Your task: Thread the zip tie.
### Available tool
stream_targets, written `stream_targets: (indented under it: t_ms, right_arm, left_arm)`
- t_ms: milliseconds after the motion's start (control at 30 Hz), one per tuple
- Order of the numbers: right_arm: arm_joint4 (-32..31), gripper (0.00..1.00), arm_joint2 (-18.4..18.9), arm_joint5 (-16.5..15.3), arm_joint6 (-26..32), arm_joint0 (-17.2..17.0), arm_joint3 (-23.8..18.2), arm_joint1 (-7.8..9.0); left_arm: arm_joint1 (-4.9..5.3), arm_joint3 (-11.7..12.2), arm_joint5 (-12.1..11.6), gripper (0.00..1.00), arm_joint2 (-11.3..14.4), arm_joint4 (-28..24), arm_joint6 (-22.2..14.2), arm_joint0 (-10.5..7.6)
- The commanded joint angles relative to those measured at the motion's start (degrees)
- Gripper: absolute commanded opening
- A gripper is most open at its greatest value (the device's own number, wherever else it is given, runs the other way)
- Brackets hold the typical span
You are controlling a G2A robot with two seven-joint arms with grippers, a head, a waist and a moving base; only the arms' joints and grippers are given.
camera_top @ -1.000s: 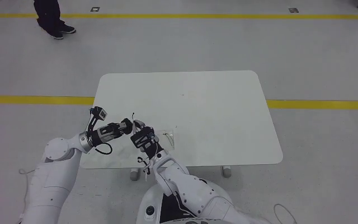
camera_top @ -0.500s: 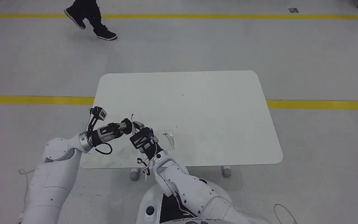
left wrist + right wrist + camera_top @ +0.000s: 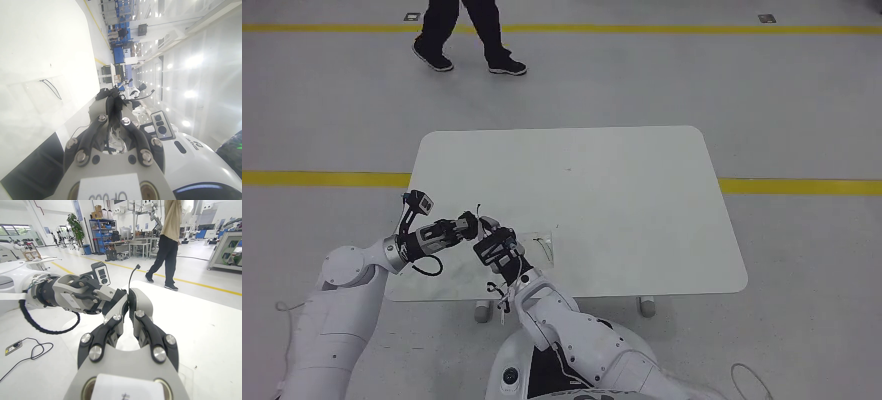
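Top view: both arms meet over the near left corner of the white table (image 3: 642, 190), with the left gripper (image 3: 473, 226) and right gripper (image 3: 491, 239) tip to tip. Just right of them a clear tray (image 3: 542, 247) lies at the near edge, and a yellow floor line (image 3: 802, 186) shows on either side of the table. Left wrist view: the left gripper's black pads are pressed together, though I cannot tell whether anything lies between them. A spare black tie (image 3: 53, 89) lies in the tray, and a white label (image 3: 109, 187) with partly cut-off print sits on the gripper's base. Right wrist view: the right gripper's pads clamp the black zip tie (image 3: 130, 281), whose strap rises upright with its head on top. The left gripper's tip touches beside it, and a floor socket (image 3: 13, 347) with a black cable lies on the floor beside the table.
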Motion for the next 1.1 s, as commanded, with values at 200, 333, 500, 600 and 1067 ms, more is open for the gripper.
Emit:
stream_targets:
  t_ms: [200, 333, 500, 600, 1067]
  right_arm:
    - [0.1, 1.0, 0.7, 0.4, -1.2, -1.1, -1.4, 0.51]
    - [-1.8, 1.0, 1.5, -0.2, -2.2, -2.5, -2.6, 1.25]
    - [-8.2, 1.0, 2.8, -1.7, -3.7, -4.5, -4.2, 2.77]
    - [-8.2, 1.0, 2.7, -0.4, -4.4, -4.2, -4.2, 3.29]
    - [-8.2, 1.0, 1.7, 2.9, -4.8, -2.1, -2.7, 4.13]
  left_arm:
    - [0.0, 0.0, 0.0, 0.0, 0.0, 0.0, 0.0, 0.0]
    - [0.0, 0.0, 0.0, 0.0, 0.0, 0.0, 0.0, 0.0]
    - [0.0, 0.0, 0.0, 0.0, 0.0, 0.0, 0.0, 0.0]
    - [0.0, 0.0, 0.0, 0.0, 0.0, 0.0, 0.0, 0.0]
    - [-0.07, -0.8, 2.8, 0.0, 0.0, -2.4, 1.6, 0.04]
